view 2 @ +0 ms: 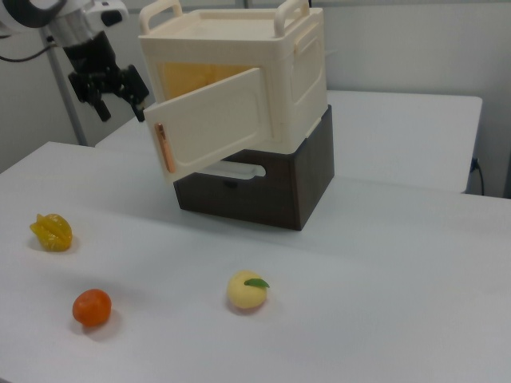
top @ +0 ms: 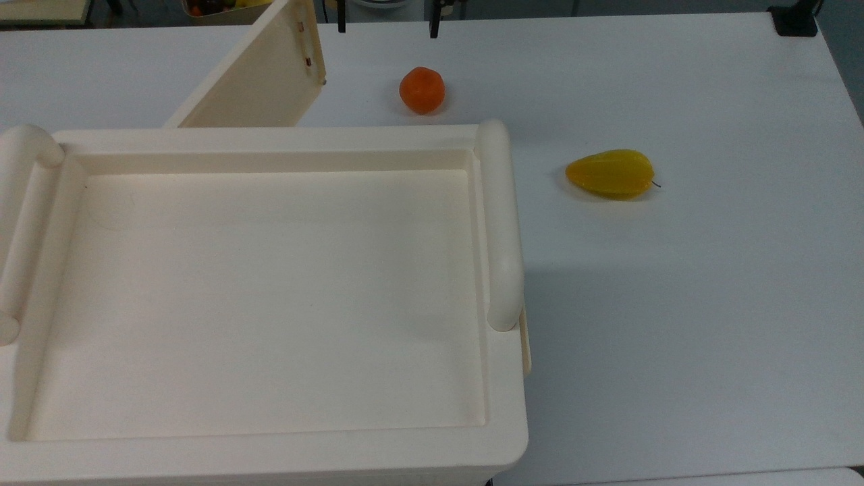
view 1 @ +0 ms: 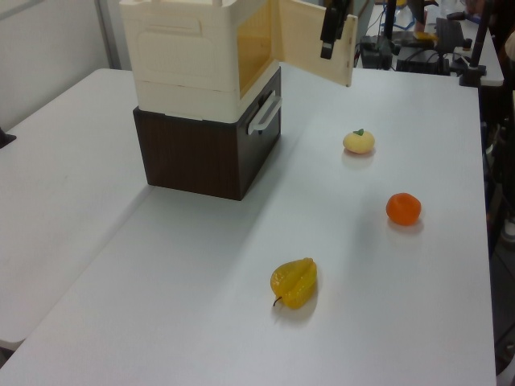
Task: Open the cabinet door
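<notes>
Cabinet door (view 2: 209, 128) sticks out wide from the cabinet (view 2: 239, 80), hinged at the right view's right. Our hand (view 2: 112, 89) hangs just past its free edge with fingers (top: 433, 25) apart, holding nothing. If we bump the door, it could swing shut or shake the cabinet on the tabletop (view 2: 359, 303).

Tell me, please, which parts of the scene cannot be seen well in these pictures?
- The cabinet interior: in the right view the open cabinet door covers most of it; in the left view it is seen only at a steep angle.
- The gripper: in the top view the upper edge cuts it, leaving only the fingertips.
- The dark base drawer: closed, contents hidden.
</notes>
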